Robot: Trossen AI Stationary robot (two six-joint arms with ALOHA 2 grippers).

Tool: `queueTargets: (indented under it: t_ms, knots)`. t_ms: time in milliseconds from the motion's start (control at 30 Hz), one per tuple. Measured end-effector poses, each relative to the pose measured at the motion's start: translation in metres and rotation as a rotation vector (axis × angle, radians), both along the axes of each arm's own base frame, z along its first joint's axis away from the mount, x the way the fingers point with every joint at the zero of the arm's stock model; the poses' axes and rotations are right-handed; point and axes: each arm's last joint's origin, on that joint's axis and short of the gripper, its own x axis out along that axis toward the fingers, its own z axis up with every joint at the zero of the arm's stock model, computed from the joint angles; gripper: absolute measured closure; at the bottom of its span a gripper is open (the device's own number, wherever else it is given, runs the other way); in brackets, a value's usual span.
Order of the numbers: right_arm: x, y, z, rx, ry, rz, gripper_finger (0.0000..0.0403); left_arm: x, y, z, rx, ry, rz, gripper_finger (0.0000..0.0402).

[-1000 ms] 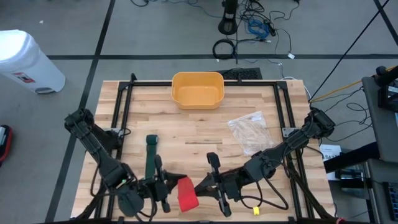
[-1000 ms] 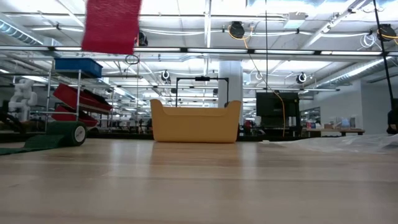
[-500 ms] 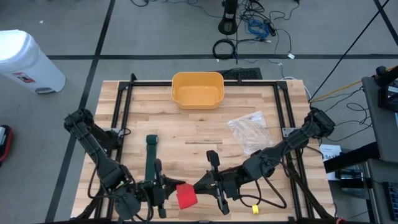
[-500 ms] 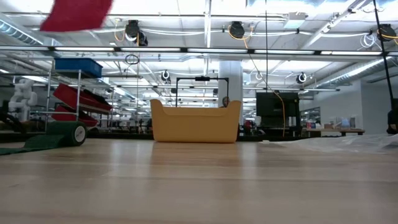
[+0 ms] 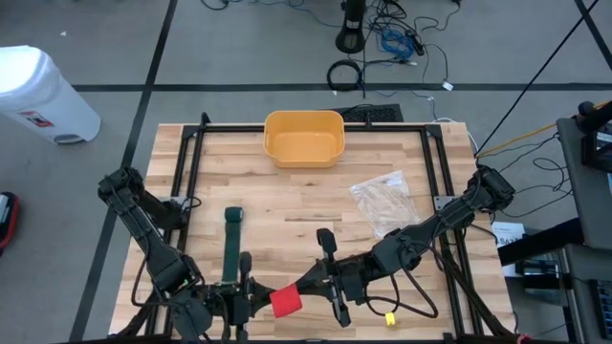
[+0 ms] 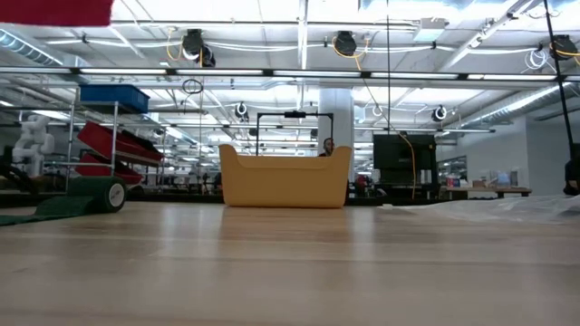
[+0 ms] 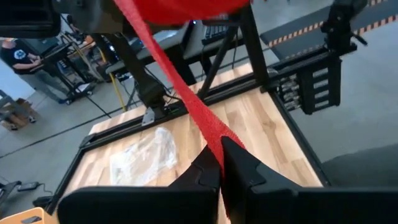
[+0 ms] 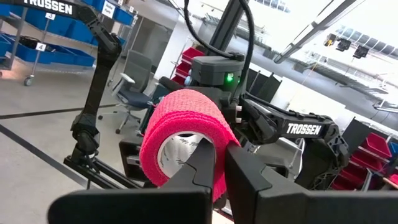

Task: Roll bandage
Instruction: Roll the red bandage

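Near the bottom middle of the high view, the right gripper [image 5: 298,290] pinches the red bandage roll [image 5: 285,302] while the left gripper [image 5: 251,295], just beside it, squeezes the loose red strip [image 7: 198,118] stretching between them.

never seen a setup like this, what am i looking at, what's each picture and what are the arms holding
This is a robot with two dark arms working over a wooden table. The high view looks straight down; the low view looks level across the tabletop; the other two come from cameras on each wrist.

Near the table's front edge the two grippers meet. The right gripper is shut on a red bandage roll. The left gripper is shut on the bandage's loose tail, stretched from the roll.

On the table lie a yellow bin at the far edge, a clear plastic bag on the right, and a green bandage, partly unrolled, on the left.
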Motion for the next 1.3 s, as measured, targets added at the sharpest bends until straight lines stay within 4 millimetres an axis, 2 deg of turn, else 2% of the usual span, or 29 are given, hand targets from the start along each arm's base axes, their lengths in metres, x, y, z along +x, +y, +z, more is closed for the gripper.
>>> queueTargets:
  t_ms: [167,367,533,800,967,1133,1300]
  knots:
    - [0.001,-0.002,-0.001,0.002,0.016,-0.076,0.0387,0.0,-0.001,0.002,-0.023,-0.013,-0.002,0.0349]
    - [0.001,-0.002,-0.001,0.0,0.019,-0.079,0.0387,-0.006,-0.007,0.002,-0.023,-0.012,-0.025,0.0274]
    - [0.001,-0.002,-0.001,-0.006,0.014,-0.078,0.0387,-0.014,-0.014,0.001,-0.045,-0.009,-0.05,0.0235]
    - [0.0,-0.002,-0.001,-0.007,0.017,-0.076,0.0387,-0.031,-0.026,0.004,-0.053,-0.018,-0.103,0.0224]
    - [-0.002,0.004,-0.005,-0.002,0.061,-0.055,0.0387,-0.039,-0.03,0.025,-0.109,-0.087,-0.069,0.0223]
    - [-0.006,0.011,-0.009,-0.022,0.089,-0.037,0.0387,-0.04,-0.033,0.031,-0.085,-0.124,-0.088,0.0223]
    - [-0.007,0.013,-0.008,-0.023,0.087,-0.031,0.0387,-0.03,-0.031,0.025,-0.061,-0.126,-0.03,0.0223]
